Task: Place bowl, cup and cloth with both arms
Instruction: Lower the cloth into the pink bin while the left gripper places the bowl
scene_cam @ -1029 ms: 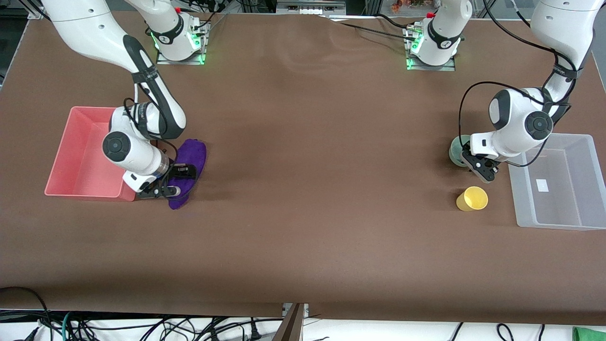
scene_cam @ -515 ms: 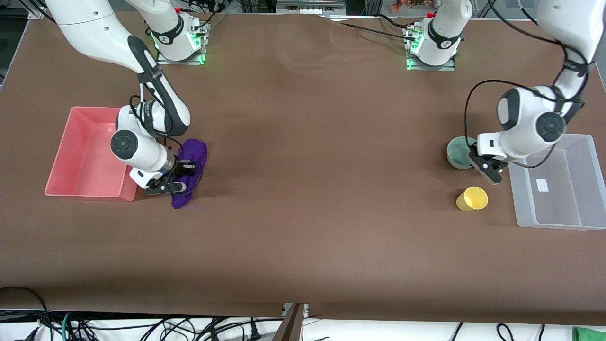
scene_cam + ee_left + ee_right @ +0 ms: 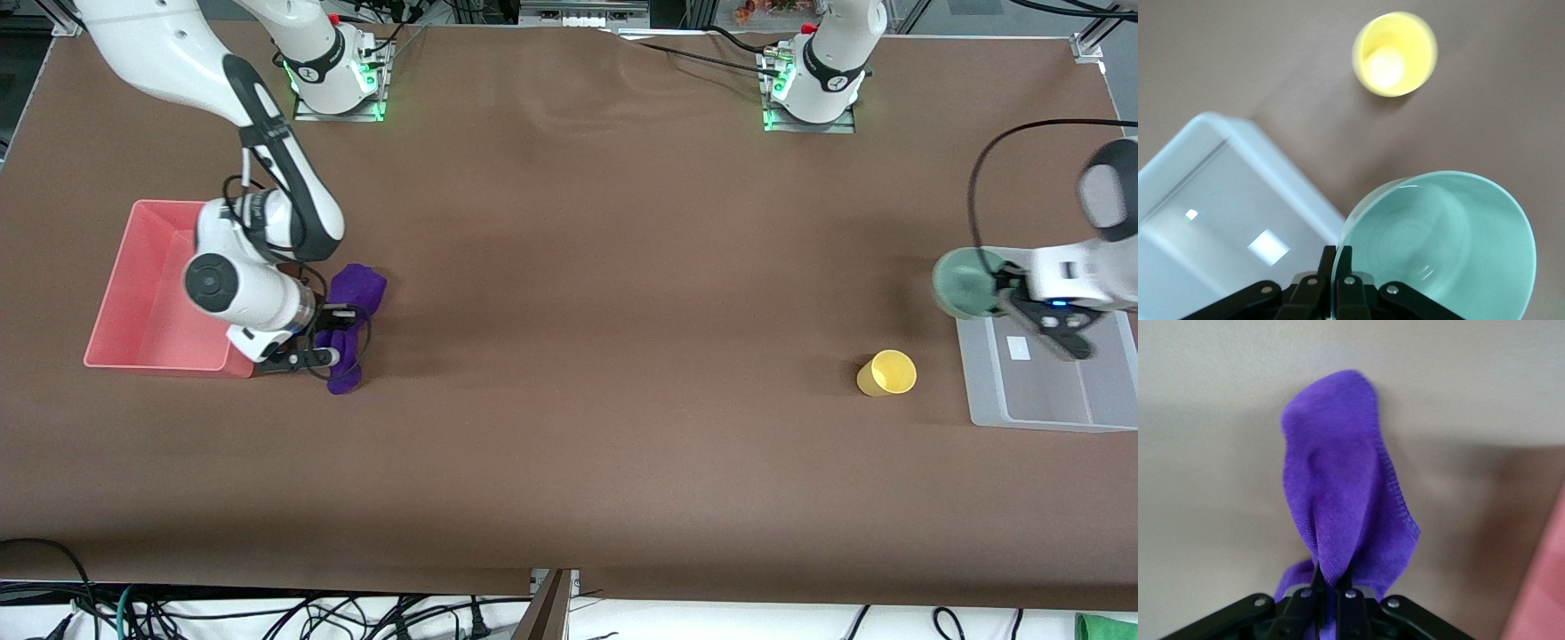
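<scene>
My left gripper (image 3: pixel 1005 284) is shut on the rim of the pale mint-green bowl (image 3: pixel 964 283) and holds it in the air over the edge of the clear bin (image 3: pixel 987 391). In the left wrist view the fingers (image 3: pixel 1336 257) pinch the bowl's wall (image 3: pixel 1445 247). The yellow cup (image 3: pixel 886 372) stands on the table beside the clear bin, and also shows in the left wrist view (image 3: pixel 1394 53). My right gripper (image 3: pixel 334 336) is shut on the purple cloth (image 3: pixel 356 289), which is bunched beside the pink bin (image 3: pixel 133 293). The right wrist view shows the cloth (image 3: pixel 1345 487) hanging from the fingers (image 3: pixel 1331 577).
The clear bin has a white label on its floor (image 3: pixel 1268 247). The pink bin's wall shows in the right wrist view (image 3: pixel 1541 587). The brown table (image 3: pixel 605 311) spreads wide between the two bins. Both arm bases (image 3: pixel 809 80) stand along the table's edge farthest from the front camera.
My left gripper has lifted the bowl off the table and carried it to the clear bin's edge. My right gripper has gathered the cloth into a tighter bundle and barely moved.
</scene>
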